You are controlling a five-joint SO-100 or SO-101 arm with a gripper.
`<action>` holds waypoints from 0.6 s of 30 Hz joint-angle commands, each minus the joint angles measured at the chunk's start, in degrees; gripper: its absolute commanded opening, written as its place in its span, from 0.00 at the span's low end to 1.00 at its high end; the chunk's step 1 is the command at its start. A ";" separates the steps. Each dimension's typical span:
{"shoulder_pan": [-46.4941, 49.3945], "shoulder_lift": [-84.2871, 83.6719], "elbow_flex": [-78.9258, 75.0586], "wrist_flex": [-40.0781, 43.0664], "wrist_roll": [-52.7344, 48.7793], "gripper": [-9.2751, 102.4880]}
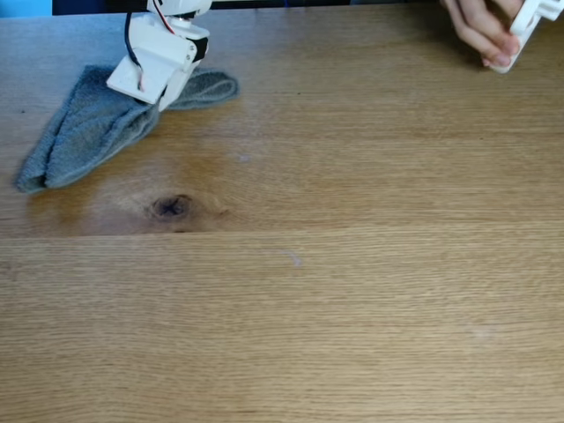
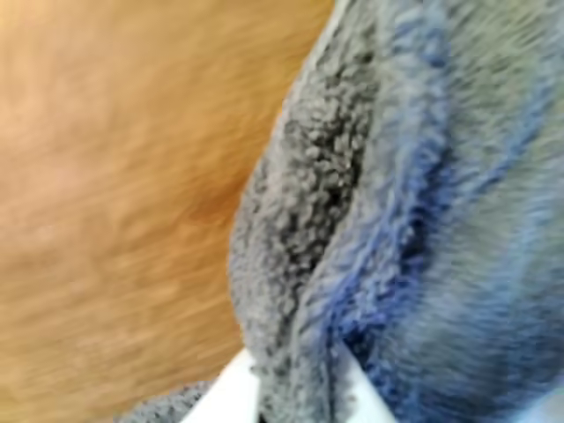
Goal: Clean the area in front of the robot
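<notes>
Wood-grain tabletop (image 1: 352, 291) spreads wide around you, its planks bare across the middle, the right and the whole near side, so you have open room there. One dark oval knot (image 1: 172, 207) sits left of centre in the fixed view, with a few faint pale specks (image 1: 295, 258) further right. Your white arm (image 1: 163, 53) comes in from the far edge at upper left, red and black wires (image 1: 145, 35) running down it, and its lower end rests on a grey terry towel (image 1: 79, 132). That towel lies crumpled at far left, stretching from the arm toward the left edge, well clear of the knot. In the wrist view you see your gripper (image 2: 295, 392) at the bottom edge with its two white fingers (image 2: 229, 397) pinching a fold of the towel between them, the cloth bunched close against the lens and blurred. At the far right corner a person's hand (image 1: 480, 26) holds a white object (image 1: 520, 35), touching the table near its far edge.
</notes>
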 commanded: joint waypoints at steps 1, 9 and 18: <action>-0.88 11.51 -0.26 0.09 2.46 0.08; -4.75 30.59 -0.26 8.53 4.31 0.08; -17.93 42.36 -0.18 28.56 4.22 0.08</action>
